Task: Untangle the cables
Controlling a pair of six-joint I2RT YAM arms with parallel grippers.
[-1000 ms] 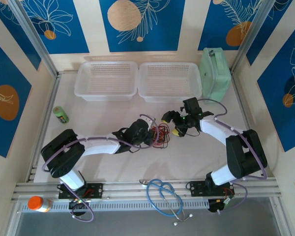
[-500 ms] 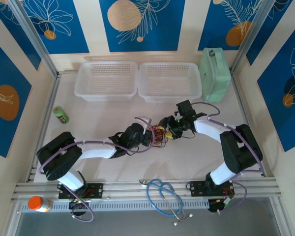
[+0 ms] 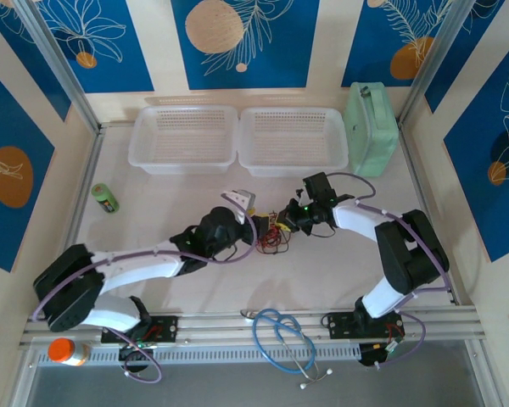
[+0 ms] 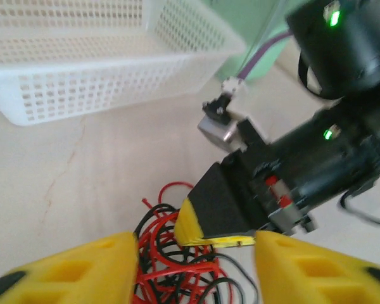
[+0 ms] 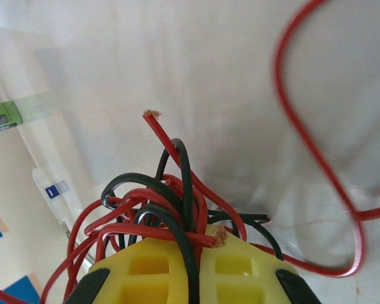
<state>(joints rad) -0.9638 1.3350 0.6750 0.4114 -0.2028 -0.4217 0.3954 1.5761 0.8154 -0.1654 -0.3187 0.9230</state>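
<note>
Top external view: nearest, on the rail in front of the arms, lie one orange-capped bottle (image 3: pixel 64 350) at the left and one blue stethoscope (image 3: pixel 279 338) near the middle. Two arms reach inward from their bases across the table (image 3: pixel 153 208).

The cables (image 3: pixel 272 231), one tangled bunch of red and black wires, lie mid-table between the two grippers. The right gripper (image 3: pixel 288 222) is at the bunch's right edge. In the right wrist view its two yellow pads (image 5: pixel 231 266) are clenched together on the wires. Several red and black loops are pinched in the seam. One frayed red end sticks up above them, and one long red loop arcs off to the right.

In the left wrist view the left gripper (image 4: pixel 196 269) hangs over the bunch, released. Its two yellow fingers (image 4: pixel 82 269) stand apart, with the wires lying in the gap below them. The right gripper's yellow tip touches the tangle from the far side.

Farther left, one green can (image 3: pixel 104 197) lies well apart from the cables. At the far edge stand two white mesh baskets (image 3: pixel 183 163) side by side, and one pale green case (image 3: pixel 371 127) just right of them.
</note>
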